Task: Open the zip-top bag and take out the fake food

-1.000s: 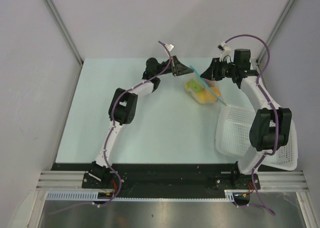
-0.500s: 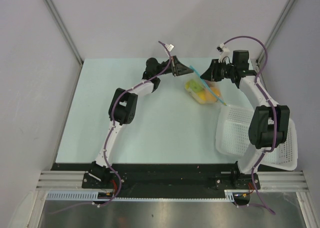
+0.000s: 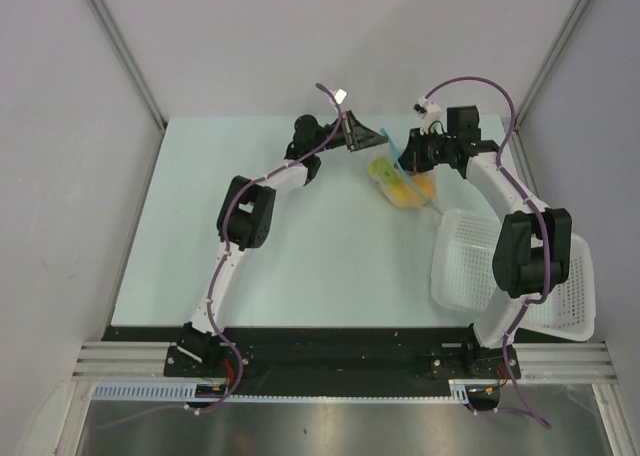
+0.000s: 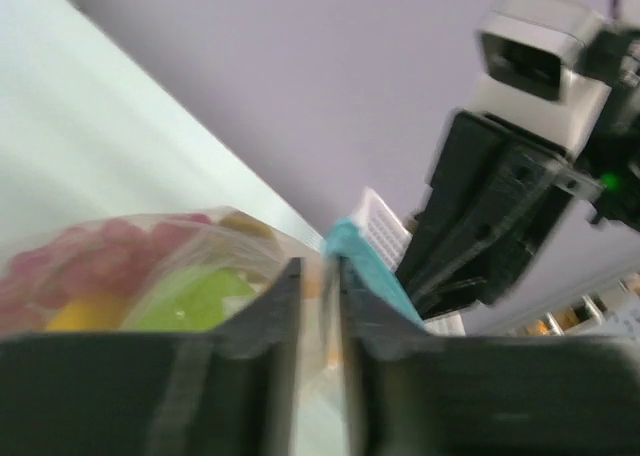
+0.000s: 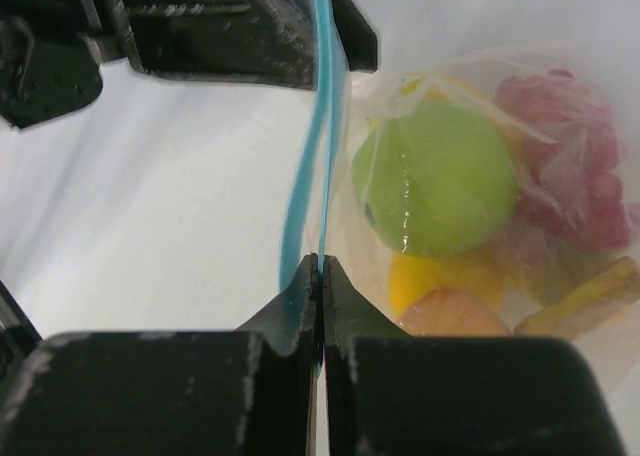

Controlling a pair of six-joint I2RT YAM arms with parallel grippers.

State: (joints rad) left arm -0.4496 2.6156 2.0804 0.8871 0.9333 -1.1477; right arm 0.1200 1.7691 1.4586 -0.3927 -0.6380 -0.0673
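The right gripper pinches shut on the small clear crinkly plastic pouch with a blue-teal zip strip (image 3: 405, 181) at the pale green table's (image 3: 330, 266) far side. The left gripper (image 4: 320, 276) and right gripper (image 5: 320, 264) are probably set to peel its lips apart. Glossy plastic fruits (image 5: 470, 186) sit inside.

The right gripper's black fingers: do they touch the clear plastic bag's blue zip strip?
Touching. In the right wrist view the right gripper pinches the blue zip strip between its fingertips.

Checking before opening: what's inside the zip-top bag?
Through the zip-top bag: a green apple, a red berry cluster, a yellow piece and an orange piece. Anything behind them is covered.
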